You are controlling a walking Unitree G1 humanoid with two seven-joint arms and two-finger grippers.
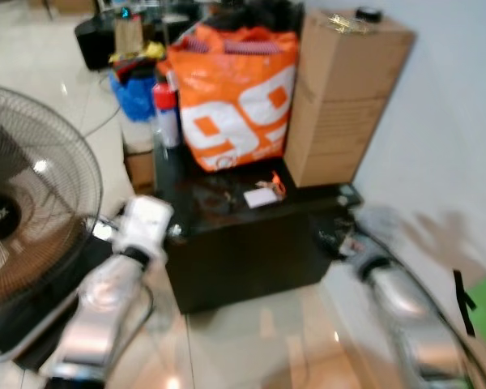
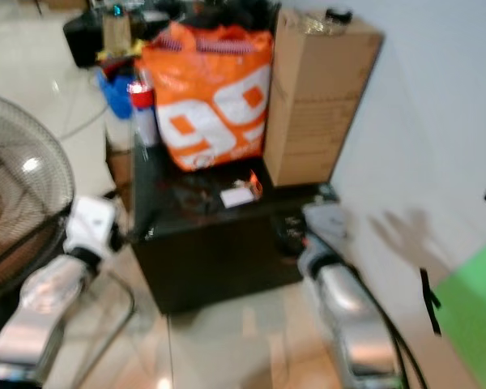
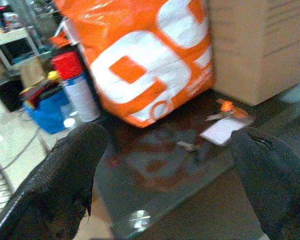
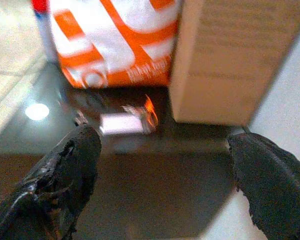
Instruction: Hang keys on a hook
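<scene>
Both grippers, left [image 3: 165, 165] and right [image 4: 162, 170], spread wide before the cabinet [image 1: 251, 259]. Keys [image 1: 263, 193] lie near its front edge, blurred.

keys with white tag [image 1: 263, 193] on dark table [image 1: 243, 243]; orange bag [image 1: 231, 93] behind; cardboard box [image 1: 344, 93] beside bag

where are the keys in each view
Left eye view: keys with white tag and orange fob on the dark table, just in front of the orange bag.
Right eye view: keys at the same spot, left of the box.
Left wrist view: keys right of centre, below the box.
Right wrist view: keys centre, under the bag.
Shared landmark: the orange bag.
</scene>
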